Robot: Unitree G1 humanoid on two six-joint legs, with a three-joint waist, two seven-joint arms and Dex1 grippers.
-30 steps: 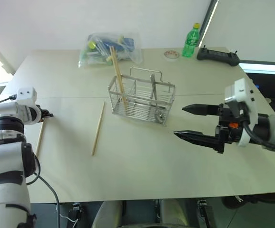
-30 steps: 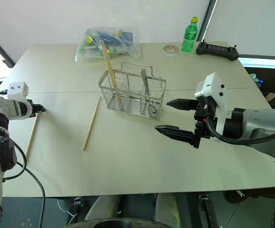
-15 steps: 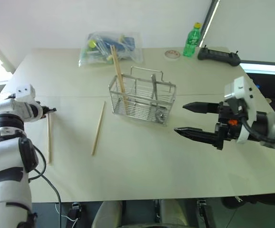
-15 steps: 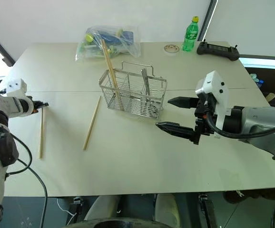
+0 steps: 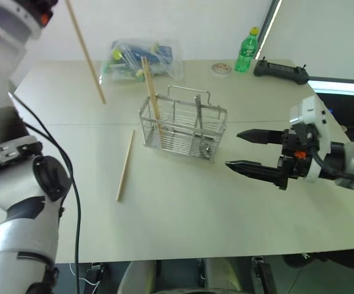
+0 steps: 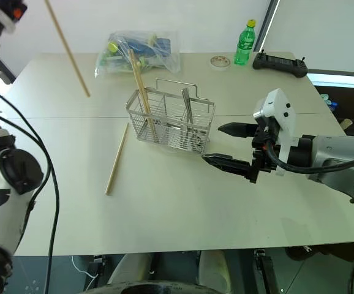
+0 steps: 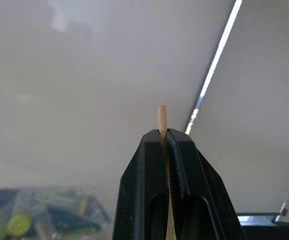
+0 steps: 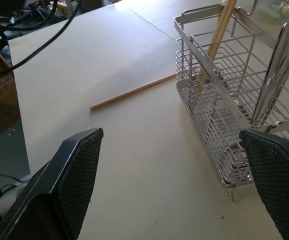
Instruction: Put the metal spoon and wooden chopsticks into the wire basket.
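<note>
Left gripper (image 7: 164, 134) has risen, pinching a chopstick (image 5: 85, 52) | step: carry to wire basket (image 5: 183, 130) | next: drop it in upright | right gripper (image 5: 253, 151) spread, idle

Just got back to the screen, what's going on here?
The left gripper is shut on one chopstick and holds it up in the air over the table. Two more chopsticks stand in the wire basket, beside the spoon already inside. A fourth chopstick lies on the table left of the basket. The right gripper hangs open to the basket's right, holding nothing.
</note>
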